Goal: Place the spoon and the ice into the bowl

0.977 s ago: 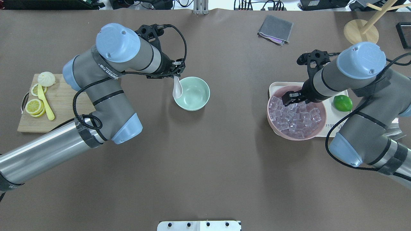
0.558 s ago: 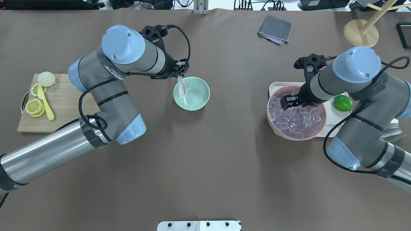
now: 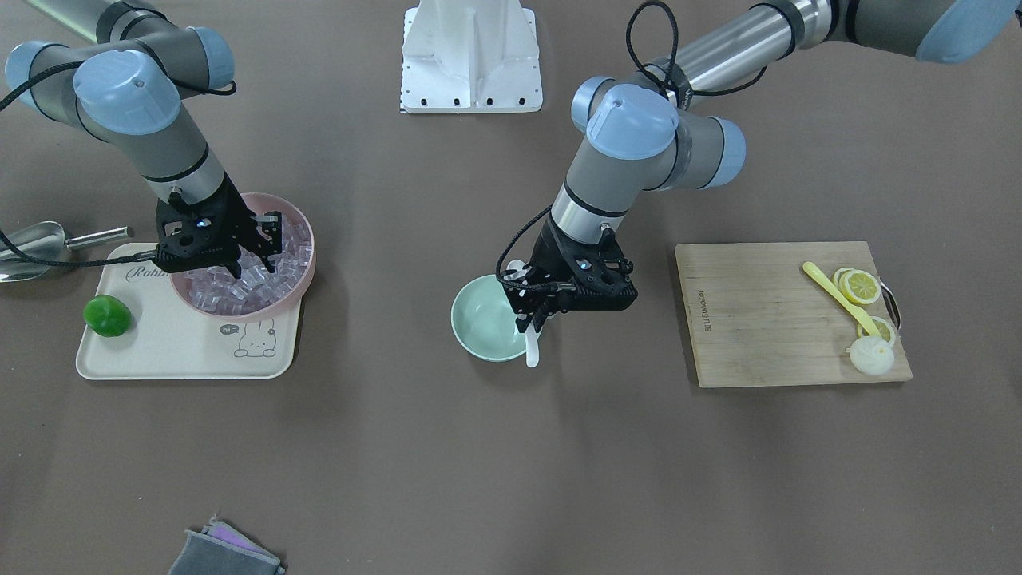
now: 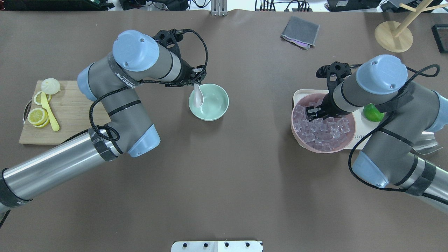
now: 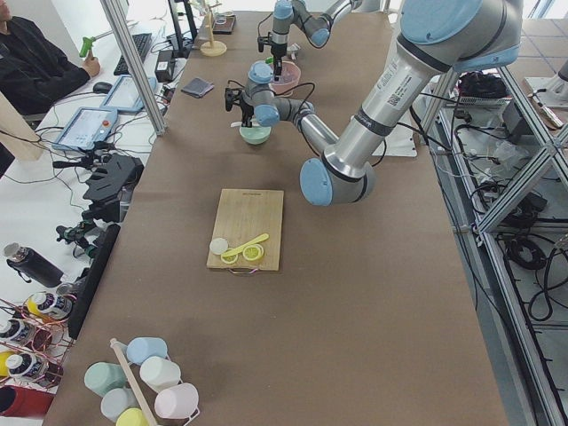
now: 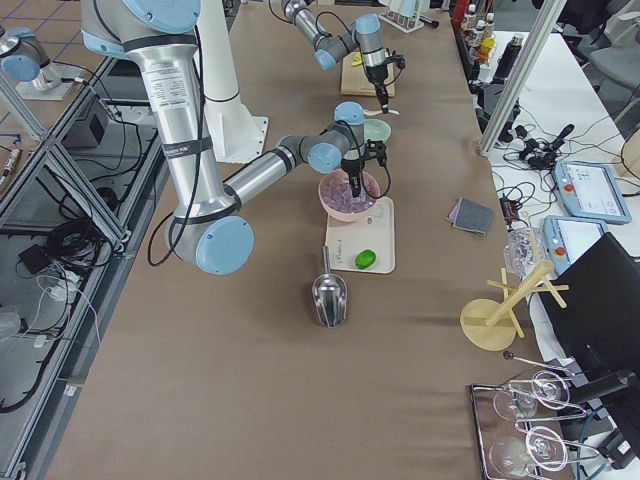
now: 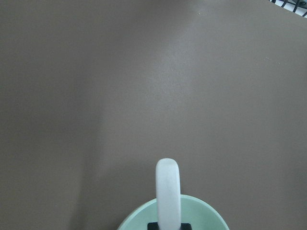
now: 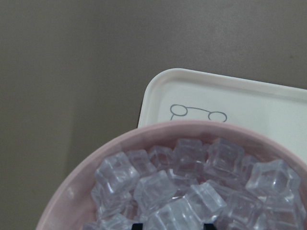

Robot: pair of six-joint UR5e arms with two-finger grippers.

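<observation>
My left gripper (image 4: 196, 83) is shut on the handle of the white spoon (image 4: 198, 96) and holds it over the back-left rim of the mint-green bowl (image 4: 214, 105). The spoon's scoop hangs over the bowl's inside. In the left wrist view the handle end (image 7: 167, 189) sticks out above the bowl's rim (image 7: 204, 208). My right gripper (image 4: 312, 113) is open, its fingers lowered among the clear ice cubes (image 4: 325, 131) in the pink bowl (image 4: 322, 149). In the right wrist view a cube (image 8: 170, 211) lies between the two fingertips.
The pink bowl stands on a white tray (image 3: 160, 351) with a green lime (image 3: 107, 315). A metal scoop (image 3: 32, 239) lies beside the tray. A cutting board (image 4: 66, 119) with lemon slices, a bun and a yellow utensil is at the left. A grey cloth (image 4: 300, 31) lies at the back.
My left gripper barely moved and still holds the spoon at the bowl's rim. My right gripper shifted left and lower into the ice cubes.
</observation>
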